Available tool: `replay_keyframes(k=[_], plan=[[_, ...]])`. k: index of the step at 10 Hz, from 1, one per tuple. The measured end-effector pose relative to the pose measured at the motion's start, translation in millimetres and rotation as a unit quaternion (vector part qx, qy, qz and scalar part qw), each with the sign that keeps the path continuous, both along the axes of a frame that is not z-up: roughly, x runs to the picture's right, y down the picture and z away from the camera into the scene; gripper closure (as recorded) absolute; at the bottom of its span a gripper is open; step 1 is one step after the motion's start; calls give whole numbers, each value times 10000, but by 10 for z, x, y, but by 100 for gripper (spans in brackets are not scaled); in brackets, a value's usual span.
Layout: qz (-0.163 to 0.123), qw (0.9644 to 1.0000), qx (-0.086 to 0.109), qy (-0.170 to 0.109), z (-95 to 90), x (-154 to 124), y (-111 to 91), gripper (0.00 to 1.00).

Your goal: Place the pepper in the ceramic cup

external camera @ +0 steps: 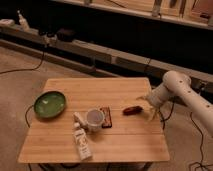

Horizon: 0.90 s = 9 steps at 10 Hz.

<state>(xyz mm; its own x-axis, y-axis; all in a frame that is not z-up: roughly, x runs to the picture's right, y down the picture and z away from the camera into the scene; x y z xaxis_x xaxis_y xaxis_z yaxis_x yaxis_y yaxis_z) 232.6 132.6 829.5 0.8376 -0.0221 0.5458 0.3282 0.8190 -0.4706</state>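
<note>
The small dark red pepper lies on the wooden table, right of centre. The white ceramic cup stands upright near the table's middle, left of the pepper and apart from it. My gripper hangs at the table's right edge, just right of the pepper, at the end of the white arm that comes in from the right. It holds nothing that I can see.
A green bowl sits at the table's left. A reddish-brown flat block lies against the cup's right side. A white labelled bottle lies in front of the cup. Cables run on the floor around the table.
</note>
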Motion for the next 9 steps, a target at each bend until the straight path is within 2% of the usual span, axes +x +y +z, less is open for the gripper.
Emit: replay_keyframes(k=[2, 3, 6, 9], plan=[[88, 9999, 100, 29, 80, 36, 36, 20], [137, 9999, 83, 62, 115, 63, 64, 20], [377, 9991, -52, 205, 245, 163, 121, 20], [530, 9980, -286, 180, 366, 151, 136, 20]])
